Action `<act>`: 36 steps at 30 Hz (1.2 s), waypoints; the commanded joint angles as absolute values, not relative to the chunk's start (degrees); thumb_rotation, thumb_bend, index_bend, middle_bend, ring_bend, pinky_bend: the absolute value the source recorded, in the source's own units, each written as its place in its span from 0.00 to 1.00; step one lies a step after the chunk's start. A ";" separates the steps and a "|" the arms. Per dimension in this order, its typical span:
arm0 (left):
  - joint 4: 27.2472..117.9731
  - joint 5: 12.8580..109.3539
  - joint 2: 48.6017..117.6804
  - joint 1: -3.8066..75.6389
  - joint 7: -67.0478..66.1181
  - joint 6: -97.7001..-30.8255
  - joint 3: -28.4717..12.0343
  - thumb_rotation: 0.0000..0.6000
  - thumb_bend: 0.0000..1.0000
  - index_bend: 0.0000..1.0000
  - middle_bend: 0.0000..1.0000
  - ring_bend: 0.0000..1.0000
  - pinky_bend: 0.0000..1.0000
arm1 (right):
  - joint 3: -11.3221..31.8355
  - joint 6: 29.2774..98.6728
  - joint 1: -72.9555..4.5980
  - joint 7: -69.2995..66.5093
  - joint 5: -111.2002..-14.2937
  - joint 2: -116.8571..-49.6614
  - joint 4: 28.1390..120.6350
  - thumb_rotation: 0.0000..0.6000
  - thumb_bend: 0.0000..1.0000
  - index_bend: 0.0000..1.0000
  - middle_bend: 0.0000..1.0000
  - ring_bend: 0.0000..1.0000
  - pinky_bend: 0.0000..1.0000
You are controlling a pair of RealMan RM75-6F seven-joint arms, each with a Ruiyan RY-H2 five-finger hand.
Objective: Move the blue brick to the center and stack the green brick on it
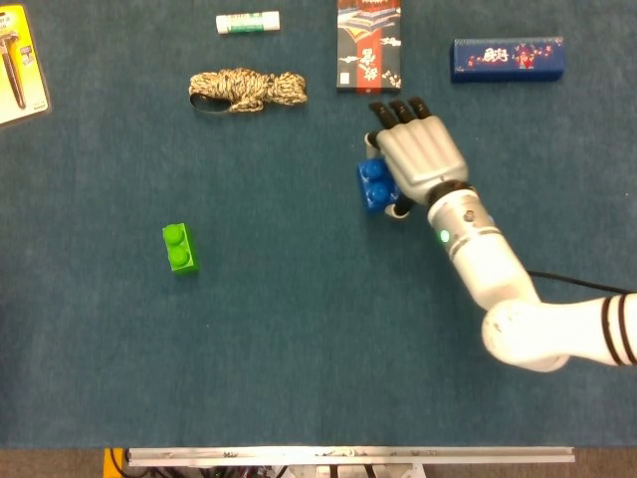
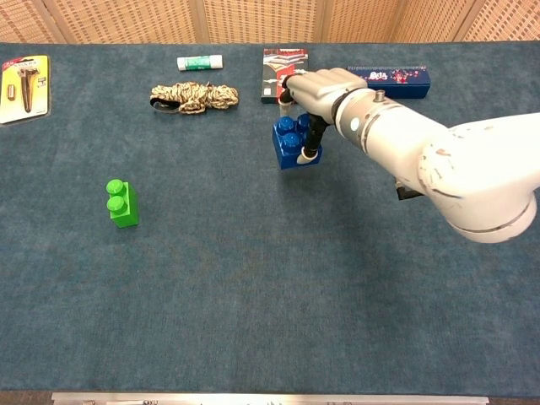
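Carpet-like blue cloth [image 2: 253, 287] covers the whole table, and behind its far edge the chest view shows a wall of woven tan panels [image 2: 253, 18]. A metal rail [image 1: 348, 456] runs along the near edge in the head view.

The right arm [image 2: 439, 160] reaches in from the right, its bulky white shell filling much of the chest view. The right hand [image 1: 416, 154] grasps the blue brick [image 2: 291, 145] from above, dark fingers [image 1: 396, 112] over the far side and a thumb on the near side. That hand covers most of the brick in the head view, leaving only a strip of studs [image 1: 374, 184] visible. The brick is held clear of the cloth. It is just in front of the red patterned box [image 1: 368, 45], right of the table's middle. The left hand appears in neither view.

The blue brick is glossy, with round studs on top. The green brick [image 1: 179, 248] is narrower, showing two studs, and stands alone well to the left. The yellow blister pack [image 1: 18, 65] is cut off by the left edge.
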State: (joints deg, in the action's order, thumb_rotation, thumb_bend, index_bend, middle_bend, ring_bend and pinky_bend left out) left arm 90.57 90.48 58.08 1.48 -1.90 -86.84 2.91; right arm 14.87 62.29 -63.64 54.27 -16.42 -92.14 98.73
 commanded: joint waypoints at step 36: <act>90.12 91.24 58.54 1.15 -2.99 -86.20 3.28 1.00 0.00 0.50 0.42 0.28 0.39 | 9.46 48.65 -69.60 47.29 -28.13 -102.68 80.66 1.00 0.15 0.55 0.09 0.00 0.00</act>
